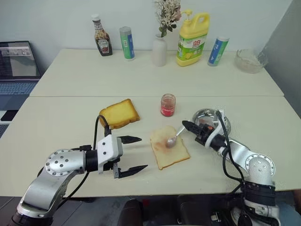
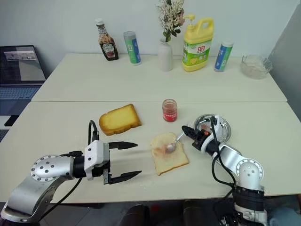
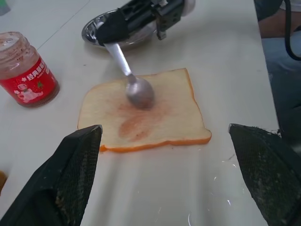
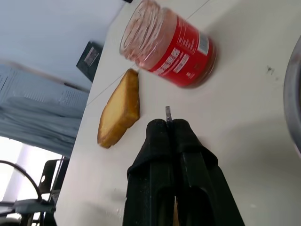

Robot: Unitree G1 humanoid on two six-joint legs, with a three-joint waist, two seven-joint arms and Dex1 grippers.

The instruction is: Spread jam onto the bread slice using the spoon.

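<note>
Right gripper clamped on the spoon. Bowl down on the bread slice. Left gripper gaping wide, just beside.

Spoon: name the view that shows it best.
Left wrist view: the spoon is close, its bowl on the bread slice, handle in the shut right pincer. Both eye views show it small; the right wrist view shows just the handle's tip.

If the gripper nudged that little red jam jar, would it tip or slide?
The jam jar looks squat with a flat base, so it would probably slide rather than tip. It seems to be lidless glass on a smooth table, so a hard knock might spill or chip it.
</note>
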